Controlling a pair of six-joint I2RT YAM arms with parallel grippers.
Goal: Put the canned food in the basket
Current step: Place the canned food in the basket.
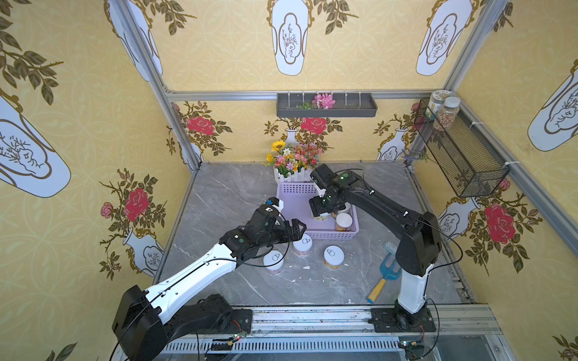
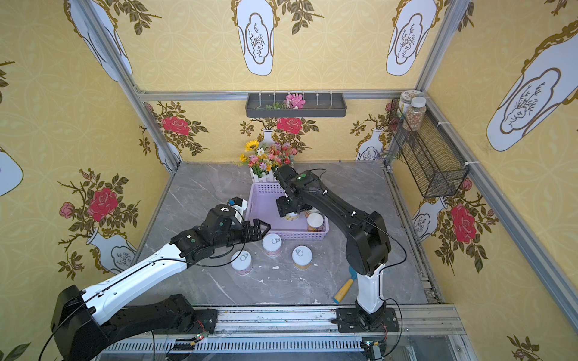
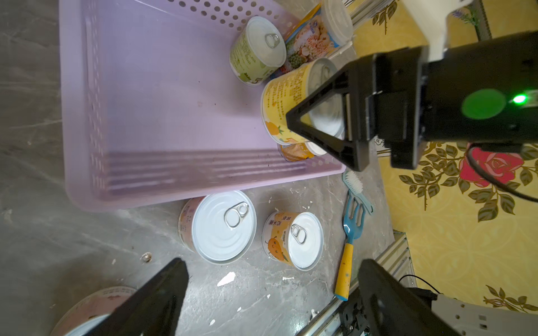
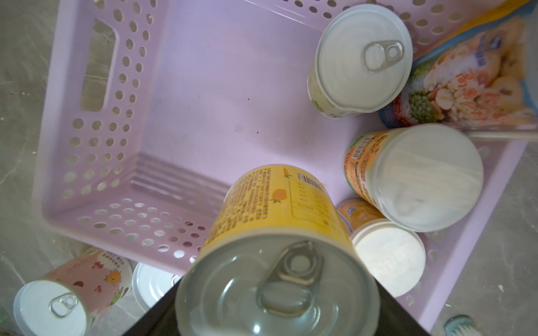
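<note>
Elbow (image 1: 417, 247) high — right gripper (image 1: 319, 212) clamps can (image 4: 273, 221) over basket (image 4: 203, 87).

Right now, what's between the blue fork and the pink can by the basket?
One upright orange can, seen in the left wrist and both top views.

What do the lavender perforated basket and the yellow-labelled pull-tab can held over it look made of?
The lavender perforated basket: likely moulded plastic, smooth, slightly glossy; uniform colour, punched round holes.
The yellow-labelled pull-tab can: probably metal, shiny silver ringed top with pull tab; wrapped in a printed paper-like label.
</note>
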